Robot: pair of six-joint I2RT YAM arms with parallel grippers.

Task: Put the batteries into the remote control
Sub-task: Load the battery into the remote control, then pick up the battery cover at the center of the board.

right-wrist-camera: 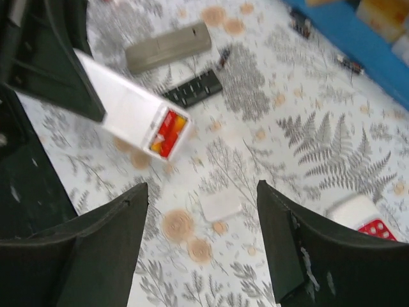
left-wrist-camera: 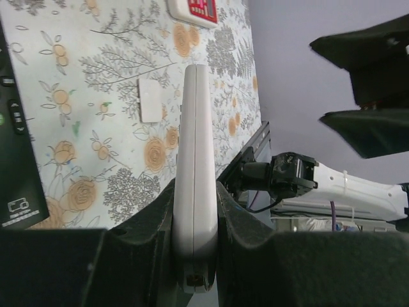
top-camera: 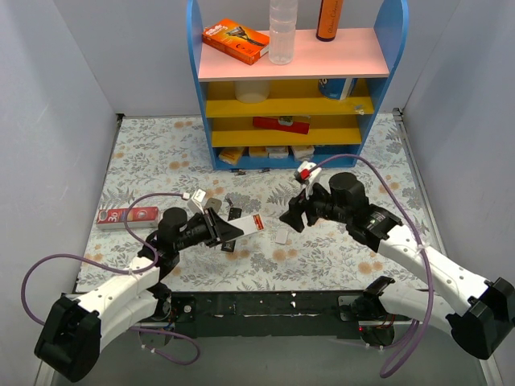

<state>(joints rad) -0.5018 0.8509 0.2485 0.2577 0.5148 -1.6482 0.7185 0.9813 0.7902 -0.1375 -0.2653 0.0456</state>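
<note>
Left gripper (left-wrist-camera: pixel 195 192) clamps the remote control (left-wrist-camera: pixel 193 128) edgewise; right gripper (right-wrist-camera: pixel 201 192) is spread wide, holding nothing. I think it should take the white lid (right-wrist-camera: pixel 220 206) squarely.

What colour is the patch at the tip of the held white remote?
Red and orange-yellow; the remote shows it best in the right wrist view.

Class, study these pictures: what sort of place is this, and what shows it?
Probably a robot lab cell dressed as a home: grey partition walls, a floral tablecloth, and a blue shelf of household goods.
</note>
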